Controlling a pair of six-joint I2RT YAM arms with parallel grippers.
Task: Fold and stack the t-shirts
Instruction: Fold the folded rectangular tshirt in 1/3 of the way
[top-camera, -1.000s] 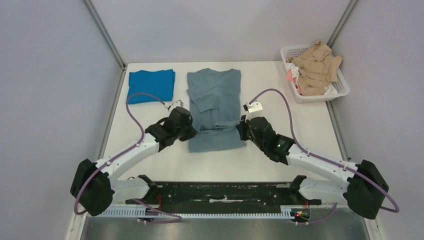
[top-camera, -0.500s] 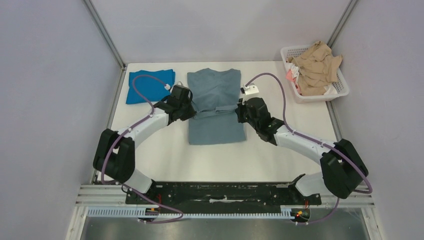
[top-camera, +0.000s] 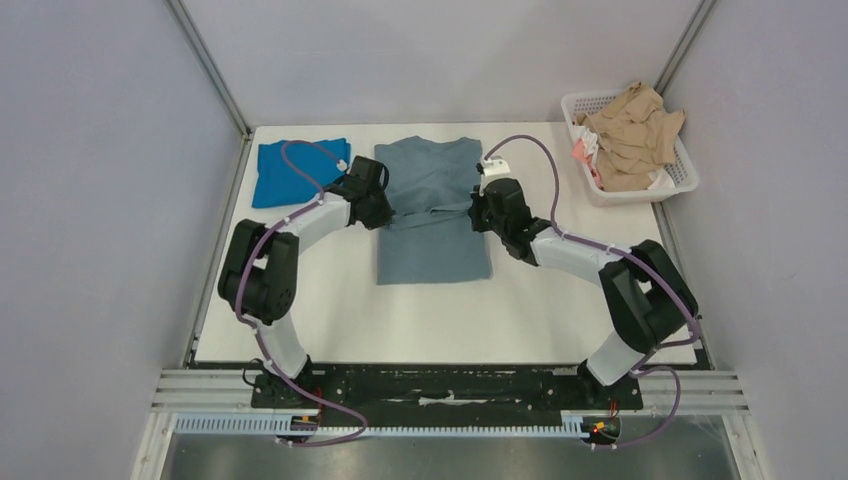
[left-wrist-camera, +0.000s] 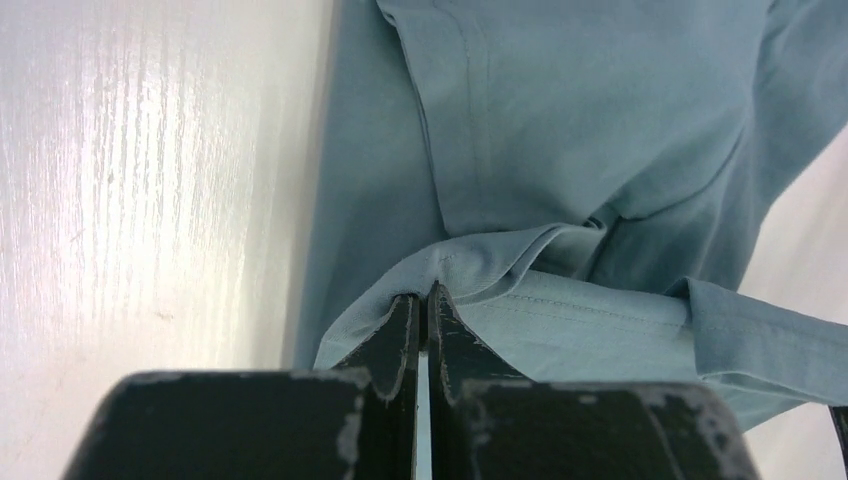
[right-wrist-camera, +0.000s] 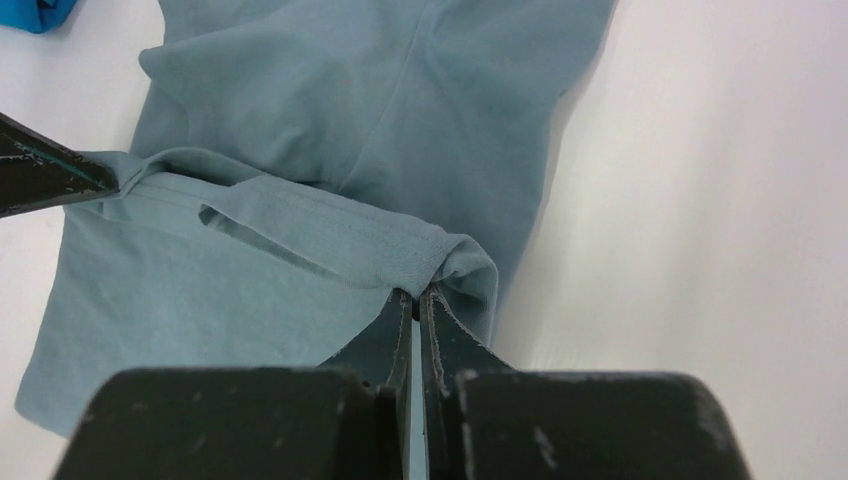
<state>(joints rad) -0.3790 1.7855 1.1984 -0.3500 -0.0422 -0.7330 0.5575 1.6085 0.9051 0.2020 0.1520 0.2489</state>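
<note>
White desk (top-camera: 560, 310) carries everything, with grey walls around it. Largest on it is the slate grey-blue t-shirt (top-camera: 430, 250), which lies at the middle of the desk toward the far side, its collar end farthest away. A hemmed edge of this shirt is raised off the cloth below and stretched as a narrow band from left to right across the shirt's middle.

The left arm (top-camera: 300, 225) and the right arm (top-camera: 570, 250) both bend inward and reach the two ends of that band. A white lattice basket (top-camera: 650, 194) stands at the far right corner, well apart from the shirt, heaped with tan cloth (top-camera: 630, 135). The cobalt blue t-shirt (top-camera: 300, 172) lies folded flat at the far left, just beside the slate one but not touching it.

The left tool (left-wrist-camera: 422, 298) is clamped on the left end of the hem, its dark fingers pressed together with a bunched fold of cloth between their tips. The right tool (right-wrist-camera: 414, 298) pinches the right end of the hem the same way, where the cloth curls over its tips.
</note>
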